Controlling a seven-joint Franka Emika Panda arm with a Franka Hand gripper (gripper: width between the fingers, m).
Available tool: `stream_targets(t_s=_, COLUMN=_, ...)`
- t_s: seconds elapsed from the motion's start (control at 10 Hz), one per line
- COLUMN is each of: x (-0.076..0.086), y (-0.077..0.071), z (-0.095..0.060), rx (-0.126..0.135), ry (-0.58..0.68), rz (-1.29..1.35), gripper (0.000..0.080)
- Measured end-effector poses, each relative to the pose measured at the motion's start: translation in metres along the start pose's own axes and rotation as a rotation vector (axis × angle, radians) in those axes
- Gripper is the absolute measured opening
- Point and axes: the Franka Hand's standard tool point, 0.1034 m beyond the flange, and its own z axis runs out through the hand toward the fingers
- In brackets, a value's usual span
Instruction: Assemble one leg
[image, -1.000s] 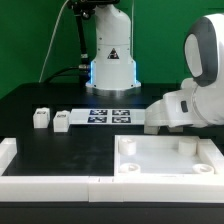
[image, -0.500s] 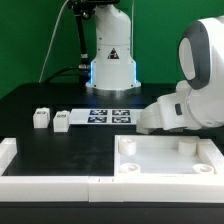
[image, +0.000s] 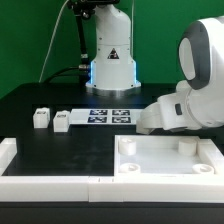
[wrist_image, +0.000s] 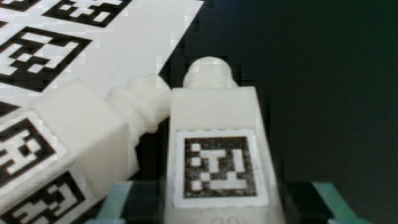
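Pickup of the leg (wrist_image: 217, 150) is the step I am judging to be in hand. In the wrist view the gripper (wrist_image: 222, 205) is straddling it. The teal fingers (wrist_image: 118, 203) are showing on either side of the tagged block, and I am reading the jaws as closed on the leg. The leg is sitting between them, its tag facing the camera and its rounded tip (wrist_image: 210, 72) pointing away over the black table (wrist_image: 329, 80). In the exterior view the arm (image: 175, 105) is hiding both, hanging at three o'clock from the marker board (image: 108, 115).

The next move, as I am seeing it, is lifting the leg. After that comes carrying it toward the white tray-like part (image: 165, 160), which is sitting at five o'clock from the marker board.

What is worrying me is the neighbouring white part (wrist_image: 98, 125), also tagged, crowding one flank of the leg; I cannot tell whether they are touching. The finger on that side is getting little room and could catch or drag that part. One small white block (image: 40, 118) and a second block (image: 61, 121) are standing at nine o'clock from the marker board, well apart from the arm. A white L-shaped rail (image: 40, 183) is running along at seven o'clock.
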Motion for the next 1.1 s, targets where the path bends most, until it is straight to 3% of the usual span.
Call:
stream_targets(t_s=0.4, x=-0.003, y=0.0, z=-0.002, rx=-0.001, ry=-0.005, rz=-0.004, gripper=0.029)
stream_targets(t_s=0.7, x=-0.034, y=0.003, z=-0.032, rx=-0.009, ry=-0.02, rz=-0.002, gripper=0.029)
stream_targets(t_s=0.9, x=-0.055, y=0.005, z=-0.056, rx=0.001, ry=0.025, rz=0.007, gripper=0.029)
stream_targets(t_s=1.0, x=-0.058, y=0.005, z=-0.059, rx=0.006, ry=0.039, rz=0.008, gripper=0.029)
stream_targets(t_s=1.1, x=-0.049, y=0.004, z=-0.062, rx=0.006, ry=0.104, rz=0.009, gripper=0.029)
